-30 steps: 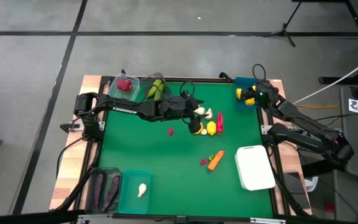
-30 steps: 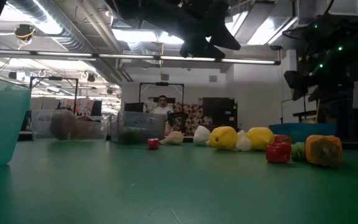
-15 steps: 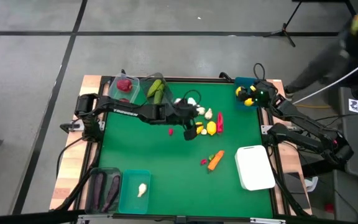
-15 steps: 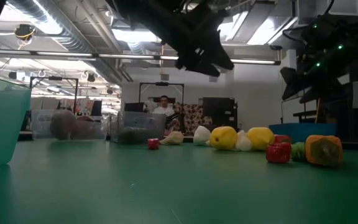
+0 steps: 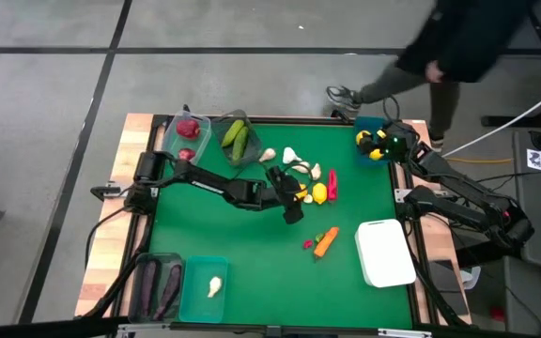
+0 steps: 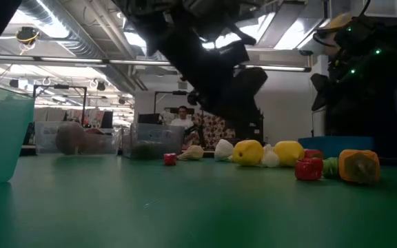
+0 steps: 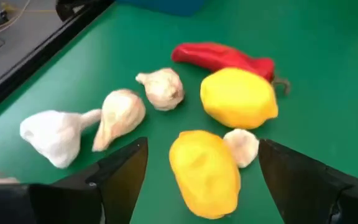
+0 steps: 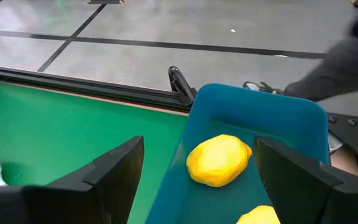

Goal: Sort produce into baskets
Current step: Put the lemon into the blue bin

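On the green table (image 5: 252,244) from above, the left gripper (image 5: 289,199) hangs wide beside the lemons (image 5: 319,193), its wrist view framing one lemon (image 7: 204,172) between empty fingers with garlic (image 7: 241,146) touching, while the right gripper (image 8: 194,180) gapes over the blue tub (image 8: 260,124).

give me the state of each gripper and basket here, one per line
left gripper: open, over a loose lemon
right gripper: open, above the blue tub
blue tub: holds lemons
teal tub: holds one garlic bulb
white tray: nothing on it
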### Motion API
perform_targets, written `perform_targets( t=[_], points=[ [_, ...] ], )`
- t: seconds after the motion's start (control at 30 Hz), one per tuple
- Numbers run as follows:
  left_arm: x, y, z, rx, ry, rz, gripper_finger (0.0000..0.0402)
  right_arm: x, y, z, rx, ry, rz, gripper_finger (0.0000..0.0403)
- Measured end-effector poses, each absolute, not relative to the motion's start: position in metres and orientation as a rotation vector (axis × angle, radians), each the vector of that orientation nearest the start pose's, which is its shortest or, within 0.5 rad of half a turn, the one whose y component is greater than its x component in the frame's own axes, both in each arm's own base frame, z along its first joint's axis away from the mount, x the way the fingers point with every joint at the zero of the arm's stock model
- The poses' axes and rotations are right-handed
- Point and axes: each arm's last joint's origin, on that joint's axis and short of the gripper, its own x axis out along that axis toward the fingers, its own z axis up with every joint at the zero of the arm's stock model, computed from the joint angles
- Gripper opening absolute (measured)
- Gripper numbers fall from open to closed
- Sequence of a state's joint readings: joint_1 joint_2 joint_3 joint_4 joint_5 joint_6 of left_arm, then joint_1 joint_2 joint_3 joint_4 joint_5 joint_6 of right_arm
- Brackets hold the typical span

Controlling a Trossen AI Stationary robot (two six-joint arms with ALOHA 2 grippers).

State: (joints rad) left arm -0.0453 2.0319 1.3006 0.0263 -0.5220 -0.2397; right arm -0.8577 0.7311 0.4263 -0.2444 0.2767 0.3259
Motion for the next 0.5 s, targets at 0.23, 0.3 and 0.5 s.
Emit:
perform_targets(
  t=[0.23,0.3,0.5],
  points=[
    [0.438,-0.004,0.136,-0.018,0.624,0.547,0.0300,0.096,-0.123,0.212,0.441,0.408,-1.177,0.0298],
    [0.439,-0.004,0.128,-0.023,0.633,0.553,0.0300,0.096,-0.122,0.211,0.443,0.412,-1.174,0.0298],
    [0.439,-0.005,0.114,-0.032,0.671,0.562,0.0297,0.096,-0.122,0.211,0.443,0.415,-1.166,0.0298]
  ],
)
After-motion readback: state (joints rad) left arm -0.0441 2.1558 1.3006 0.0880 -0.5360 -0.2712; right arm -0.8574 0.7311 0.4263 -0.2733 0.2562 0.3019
